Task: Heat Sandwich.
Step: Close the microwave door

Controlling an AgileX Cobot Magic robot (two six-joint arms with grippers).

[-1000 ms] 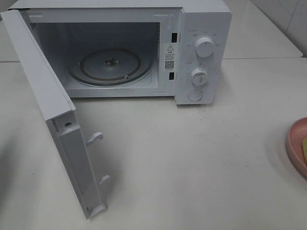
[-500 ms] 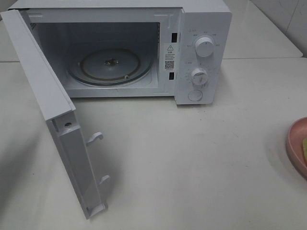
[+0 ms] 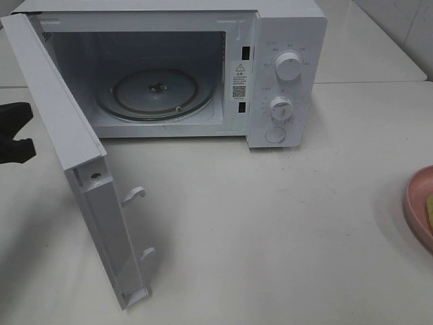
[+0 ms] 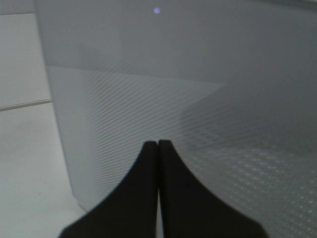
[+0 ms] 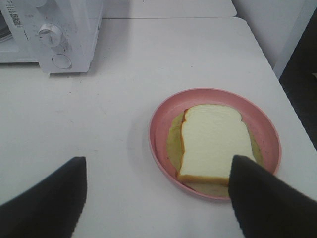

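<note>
The sandwich [image 5: 213, 141] is a pale slice of bread over a yellowish-tan layer, lying on the round pink plate [image 5: 218, 96]. In the exterior view only a sliver of the sandwich [image 3: 429, 211] and the plate's rim [image 3: 414, 203] show at the right edge. My right gripper [image 5: 158, 161] is open and empty, its fingers [image 5: 49, 198] spread wide just short of the plate. My left gripper [image 4: 157, 145] is shut and empty, close to the outer face of the open microwave door [image 4: 198, 99]. It shows at the left edge of the exterior view [image 3: 10, 135].
The white microwave [image 3: 287, 74] stands at the back with its door [image 3: 81, 169] swung out to the left and the glass turntable [image 3: 155, 91] bare inside. The table's right edge [image 5: 282, 94] runs close beside the plate.
My left gripper has come into the exterior view at the left edge, beside the door's outer face. The door, plate and sandwich have not moved.
</note>
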